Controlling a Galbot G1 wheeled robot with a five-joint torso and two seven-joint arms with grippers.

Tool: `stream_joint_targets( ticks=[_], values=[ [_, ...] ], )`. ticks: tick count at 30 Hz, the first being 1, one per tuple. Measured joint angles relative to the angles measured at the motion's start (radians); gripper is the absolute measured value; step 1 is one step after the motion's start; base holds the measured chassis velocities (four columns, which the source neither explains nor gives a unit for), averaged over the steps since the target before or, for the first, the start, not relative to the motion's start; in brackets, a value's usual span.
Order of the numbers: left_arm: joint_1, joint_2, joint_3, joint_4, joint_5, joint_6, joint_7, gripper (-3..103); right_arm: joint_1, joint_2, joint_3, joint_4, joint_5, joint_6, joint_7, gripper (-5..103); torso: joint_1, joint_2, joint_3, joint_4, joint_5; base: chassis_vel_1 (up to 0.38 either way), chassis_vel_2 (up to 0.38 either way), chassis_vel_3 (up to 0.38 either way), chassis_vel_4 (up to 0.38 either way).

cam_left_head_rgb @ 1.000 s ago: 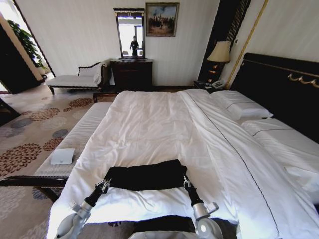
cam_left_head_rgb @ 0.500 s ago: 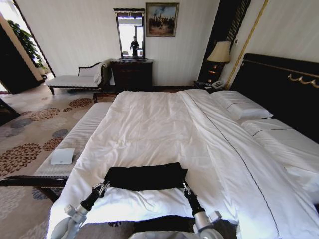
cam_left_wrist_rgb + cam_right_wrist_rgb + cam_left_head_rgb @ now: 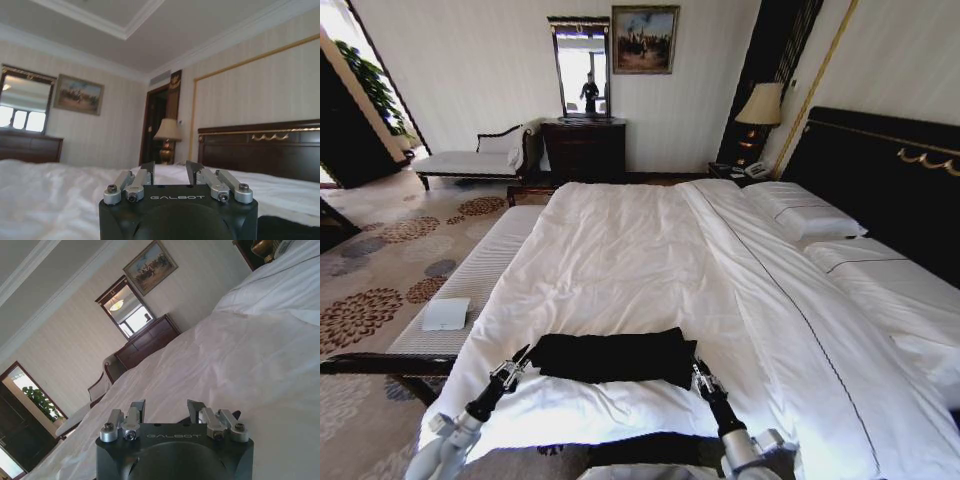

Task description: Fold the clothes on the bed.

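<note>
Light: daylight is admitted from the left doorway; the duvet (image 3: 650,250) is overexposed.
Distortion: head-view edges are bent.

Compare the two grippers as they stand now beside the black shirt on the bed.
The left gripper sits off the shirt's left end, clear of the cloth, over white duvet. The right gripper sits at the shirt's right near corner, close against the dark edge. Both are low over the bed, pointing toward its far side, fingers open and empty.
</note>
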State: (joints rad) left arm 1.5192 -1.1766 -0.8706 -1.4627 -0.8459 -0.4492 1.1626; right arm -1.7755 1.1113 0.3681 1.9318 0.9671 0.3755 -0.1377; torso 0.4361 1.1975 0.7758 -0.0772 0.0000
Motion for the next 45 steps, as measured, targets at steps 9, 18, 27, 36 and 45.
stream_joint_targets(
  ticks=[9, 18, 27, 36, 45],
  values=[
    [-0.029, -0.045, 0.006, -0.059, 0.187, 0.029, -0.334, 68, 0.167, -0.006, -0.063, -0.104, -0.044, -0.048, 0.082, 77, 0.000, 0.000, 0.000, 0.0002, 0.0000, 0.000, 0.000, 0.000, 0.000],
    [-0.050, -0.154, 0.100, -0.262, 0.257, 0.253, -1.009, 100, 0.154, 0.013, -0.083, -0.033, 0.046, -0.159, 0.311, 100, 0.000, 0.000, 0.000, -0.0001, 0.0002, 0.000, 0.000, 0.000, 0.000],
    [-0.010, -0.146, 0.061, -0.301, 0.218, 0.303, -1.100, 100, 0.156, -0.041, -0.082, -0.007, 0.121, -0.285, 0.354, 100, 0.000, 0.000, 0.000, 0.0002, 0.0000, 0.000, 0.000, 0.000, 0.000],
    [0.005, -0.135, 0.049, -0.308, 0.217, 0.282, -1.107, 100, 0.152, -0.037, -0.103, -0.019, 0.106, -0.318, 0.348, 74, 0.000, 0.000, 0.000, 0.0001, -0.0001, 0.000, 0.000, 0.000, 0.000],
    [0.006, -0.141, 0.057, -0.299, 0.234, 0.268, -1.110, 100, 0.121, -0.055, -0.082, -0.002, 0.080, -0.320, 0.355, 47, 0.000, 0.000, 0.000, 0.0000, -0.0001, 0.000, 0.000, 0.000, 0.000]
  ],
)
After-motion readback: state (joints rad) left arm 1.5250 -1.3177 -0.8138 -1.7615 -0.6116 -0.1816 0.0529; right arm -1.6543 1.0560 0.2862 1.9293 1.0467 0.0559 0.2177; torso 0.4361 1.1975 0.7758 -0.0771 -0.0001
